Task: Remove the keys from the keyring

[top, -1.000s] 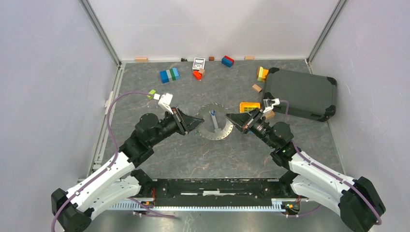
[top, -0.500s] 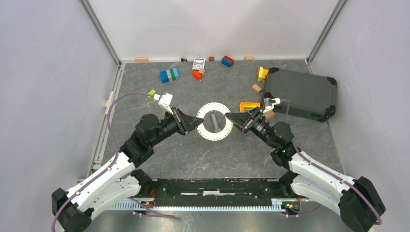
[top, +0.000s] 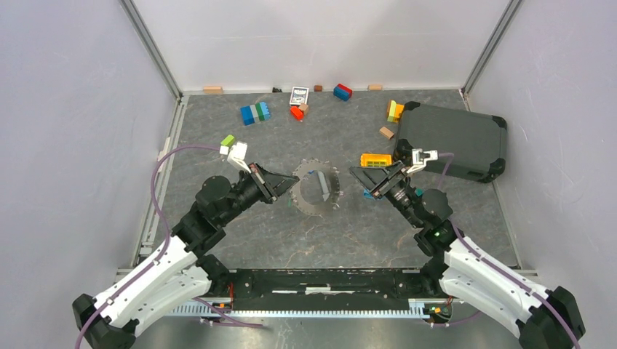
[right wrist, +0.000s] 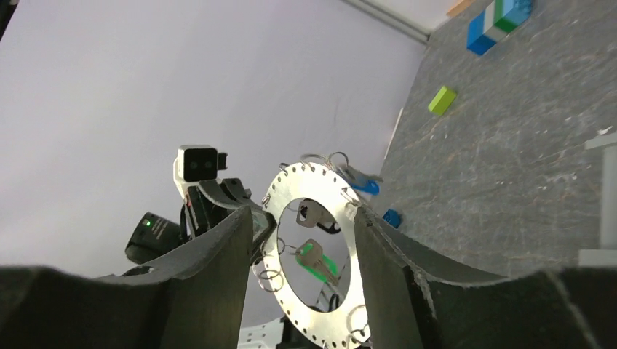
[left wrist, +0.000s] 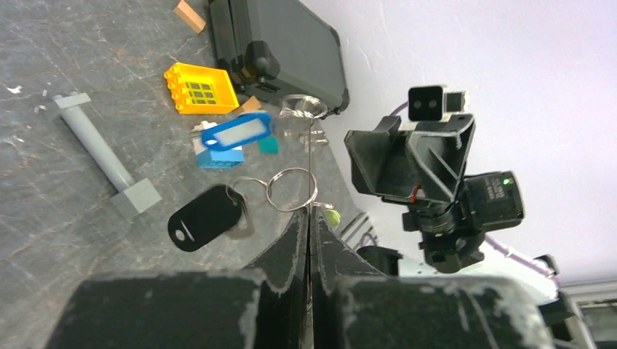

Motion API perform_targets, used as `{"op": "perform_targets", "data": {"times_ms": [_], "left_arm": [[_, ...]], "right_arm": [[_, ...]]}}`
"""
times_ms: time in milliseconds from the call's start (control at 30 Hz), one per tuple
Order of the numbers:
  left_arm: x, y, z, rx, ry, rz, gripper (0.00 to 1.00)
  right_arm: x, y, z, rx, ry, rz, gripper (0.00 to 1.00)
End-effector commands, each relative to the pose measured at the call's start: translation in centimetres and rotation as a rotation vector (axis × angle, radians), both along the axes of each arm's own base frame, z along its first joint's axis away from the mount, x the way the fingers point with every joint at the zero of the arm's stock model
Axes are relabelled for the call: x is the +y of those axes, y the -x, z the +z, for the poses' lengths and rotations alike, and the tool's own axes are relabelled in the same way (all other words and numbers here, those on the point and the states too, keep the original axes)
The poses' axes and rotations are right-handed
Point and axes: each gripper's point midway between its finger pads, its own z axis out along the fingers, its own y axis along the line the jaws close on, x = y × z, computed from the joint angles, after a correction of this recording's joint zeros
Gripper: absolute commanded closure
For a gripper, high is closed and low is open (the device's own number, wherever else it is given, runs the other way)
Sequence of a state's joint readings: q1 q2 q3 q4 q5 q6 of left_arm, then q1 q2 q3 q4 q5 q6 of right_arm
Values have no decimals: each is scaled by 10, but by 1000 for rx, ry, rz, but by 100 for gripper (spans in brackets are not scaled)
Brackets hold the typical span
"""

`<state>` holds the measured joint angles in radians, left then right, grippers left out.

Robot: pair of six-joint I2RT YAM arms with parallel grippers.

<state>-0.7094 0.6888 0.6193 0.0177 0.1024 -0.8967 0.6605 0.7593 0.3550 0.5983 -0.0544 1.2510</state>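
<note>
Left gripper (left wrist: pixel 308 215) is clamping shut on the rim of a perforated silver disc (right wrist: pixel 291 179), holding it roughly level between the arms. Right gripper (top: pixel 360 177) is waiting near the disc with jaws apart, gripping nothing. The keys (right wrist: pixel 318 267), one green-headed, are hanging from the disc's rim; a thin wire keyring (left wrist: pixel 268 190) is dangling by the left fingertips. Step in hand, probably: regrasping. The next move is calling for the right gripper to close on the disc's rim as the left lets go.

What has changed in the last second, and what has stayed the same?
The right gripper opened, let go of the perforated metal disc and drew back to the right. The left gripper closed on the disc's left edge and carried it slightly left. The toy bricks and the dark case stayed where they were.
</note>
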Motion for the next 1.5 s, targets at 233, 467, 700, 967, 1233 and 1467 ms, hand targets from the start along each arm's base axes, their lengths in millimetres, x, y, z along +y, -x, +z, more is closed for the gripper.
{"op": "perform_targets", "data": {"times_ms": [233,467,700,967,1233,1467], "left_arm": [[18,-5,46,36,224,120,98],[36,-11,49,107,351,229,98],[59,-17,47,175,515,339,98],[76,-25,43,219,682,421,98],[78,-24,42,220,702,422,98],[78,-23,45,213,716,412,98]], "right_arm": [[-20,1,8,-61,29,-98,41],[-2,18,9,-42,-88,58,41],[17,28,21,-38,-141,162,42],[48,40,37,-35,-180,227,43],[77,49,44,-16,-221,278,42],[94,50,41,11,-232,291,42]]}}
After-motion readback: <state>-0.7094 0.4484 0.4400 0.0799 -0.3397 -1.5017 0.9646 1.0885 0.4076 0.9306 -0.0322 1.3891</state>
